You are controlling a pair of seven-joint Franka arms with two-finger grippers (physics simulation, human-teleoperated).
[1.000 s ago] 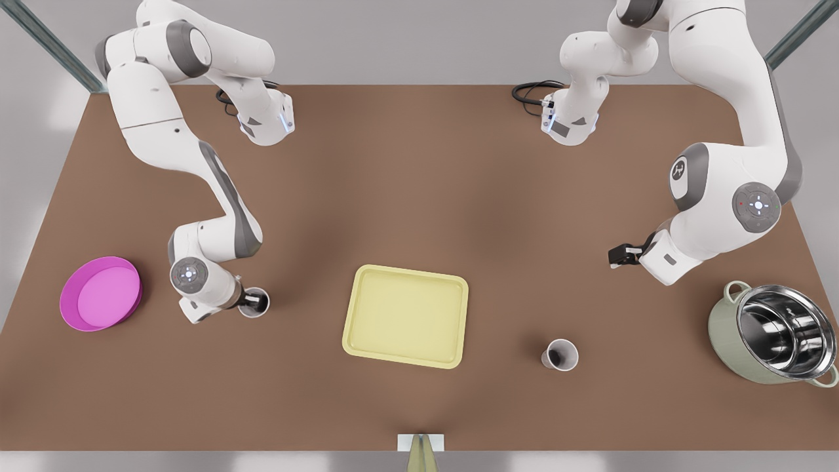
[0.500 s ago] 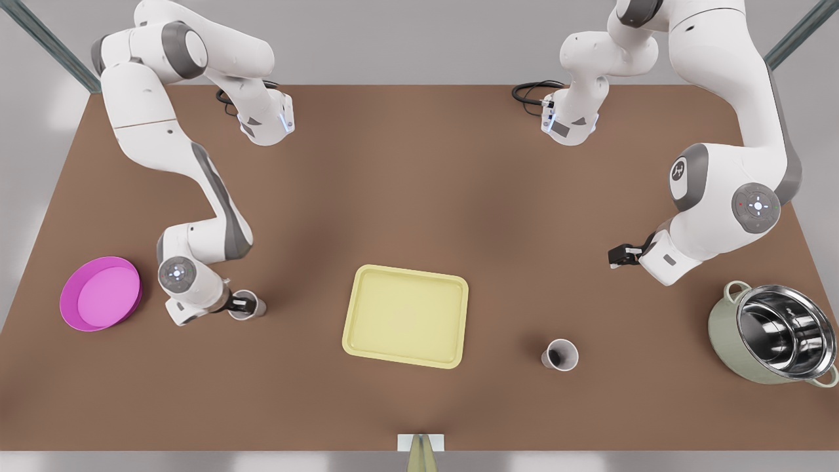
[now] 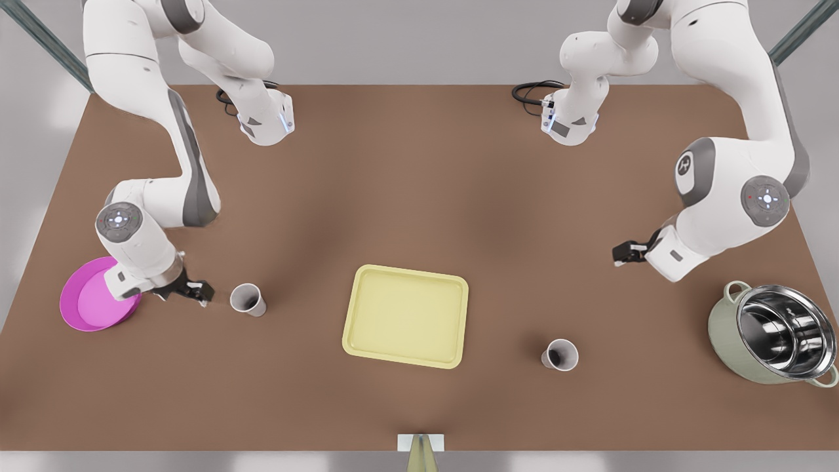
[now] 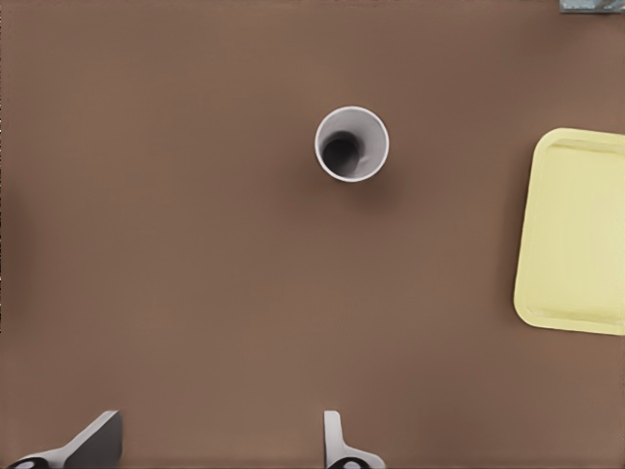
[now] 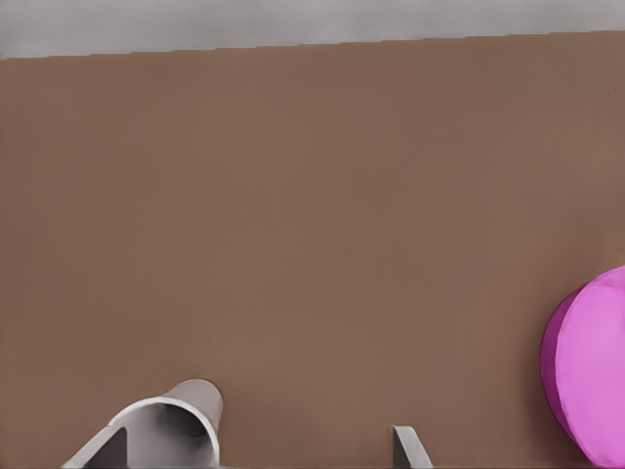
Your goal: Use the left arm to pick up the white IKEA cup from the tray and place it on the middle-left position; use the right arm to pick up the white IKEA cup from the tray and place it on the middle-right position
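The right gripper [image 3: 194, 290] is seen at the front view's left with its fingers [image 5: 411, 448] spread apart and nothing held between them. It is poised low over the table [image 3: 419, 183], with the magenta dish [image 3: 92, 303] partly covered by its wrist. Just beside it, toward the tray [image 3: 406, 316], the first white cup [image 3: 248, 299] is set upright on the bare brown tabletop, untouched by the fingers. The left gripper [image 3: 623, 252] is found at the front view's right, raised above the table, its fingers [image 4: 334, 442] likewise parted and empty. The second white cup [image 3: 560, 354] is placed upright on the tabletop, well apart from this gripper, between the tray and a pale green steel-lined pot [image 3: 773, 341]. The tray is flanked by the two cups. A white emblem [image 3: 685, 164] is borne on the left arm's grey joint cap, but it cannot be read as letters.
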